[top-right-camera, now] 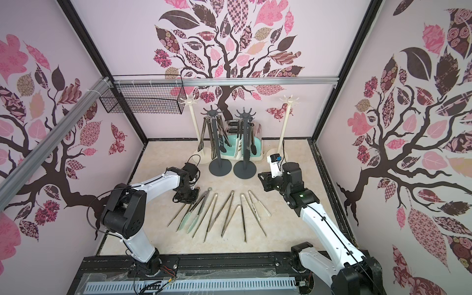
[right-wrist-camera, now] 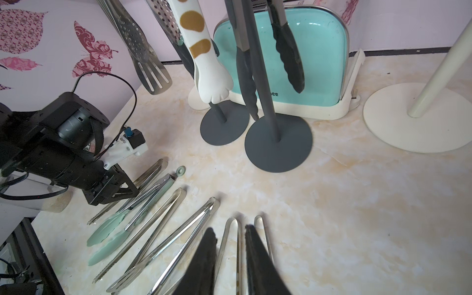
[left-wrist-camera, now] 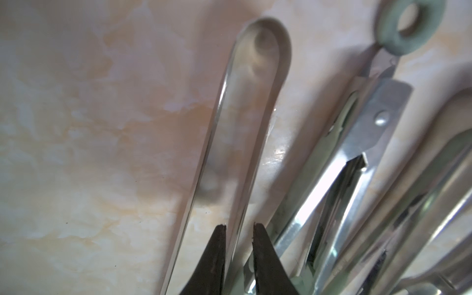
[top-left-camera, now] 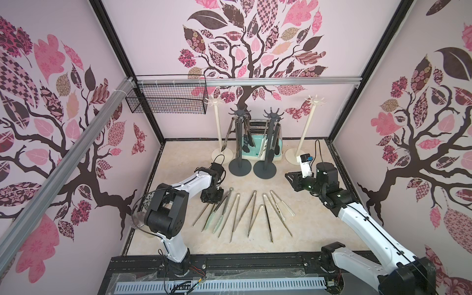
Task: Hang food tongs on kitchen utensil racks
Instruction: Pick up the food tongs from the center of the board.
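Marble top (top-left-camera: 306, 229), R edge bare | L tool (left-wrist-camera: 238, 226) ajar astride tongs (left-wrist-camera: 256, 51) | R tool (right-wrist-camera: 229, 227) ajar, empty

cream marbled tabletop (top-left-camera: 306, 229), two dark grey racks (top-left-camera: 240, 167), two cream racks (top-left-camera: 307, 127), mint-tipped steel tongs (right-wrist-camera: 107, 227), turquoise toaster (right-wrist-camera: 319, 63), pink leaf-print walls (top-left-camera: 76, 127)

Marbled tabletop (top-left-camera: 306, 229): food tongs (right-wrist-camera: 109, 224) fanned flat; kitchen utensil racks (top-left-camera: 264, 169), toaster (right-wrist-camera: 319, 63) standing behind.

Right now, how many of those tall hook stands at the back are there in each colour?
Dark grey utensil racks: 2
Cream utensil racks: 2
Total: 4
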Controlling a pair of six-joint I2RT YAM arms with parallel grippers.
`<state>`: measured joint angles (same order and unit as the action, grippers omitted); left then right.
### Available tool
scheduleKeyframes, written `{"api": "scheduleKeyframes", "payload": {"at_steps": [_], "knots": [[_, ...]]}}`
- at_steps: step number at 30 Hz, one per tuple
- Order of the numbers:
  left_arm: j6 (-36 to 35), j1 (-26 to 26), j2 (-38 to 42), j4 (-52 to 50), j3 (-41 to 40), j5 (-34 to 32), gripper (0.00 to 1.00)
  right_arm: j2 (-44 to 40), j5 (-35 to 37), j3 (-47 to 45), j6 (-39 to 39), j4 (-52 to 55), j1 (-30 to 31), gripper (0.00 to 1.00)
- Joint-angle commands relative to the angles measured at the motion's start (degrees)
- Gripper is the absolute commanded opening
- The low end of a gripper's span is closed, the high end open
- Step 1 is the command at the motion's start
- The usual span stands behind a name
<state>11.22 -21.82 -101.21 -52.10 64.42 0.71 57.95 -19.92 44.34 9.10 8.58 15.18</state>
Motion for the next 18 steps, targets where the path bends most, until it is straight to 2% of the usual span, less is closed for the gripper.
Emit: {"api": "scheduleKeyframes", "payload": {"at_steps": [1, 12, 18], "knots": [[-0.68, 0.29, -1.65, 1.03, -0.59, 0.39, 0.22, -0.82, -0.91, -0.39, 0.50, -0.78, -0.24, 0.24], [-0.53, 0.29, -4.25, 1.08, -1.06, -1.11, 0.20, -1.24, -0.93, -0.48, 0.47, -0.84, -0.24, 0.24], [-0.59, 0.30, -4.18, 0.83, -1.23, -2.84, 0.08, -1.53, -0.97, -0.56, 0.44, -0.84, -0.24, 0.24]]}}
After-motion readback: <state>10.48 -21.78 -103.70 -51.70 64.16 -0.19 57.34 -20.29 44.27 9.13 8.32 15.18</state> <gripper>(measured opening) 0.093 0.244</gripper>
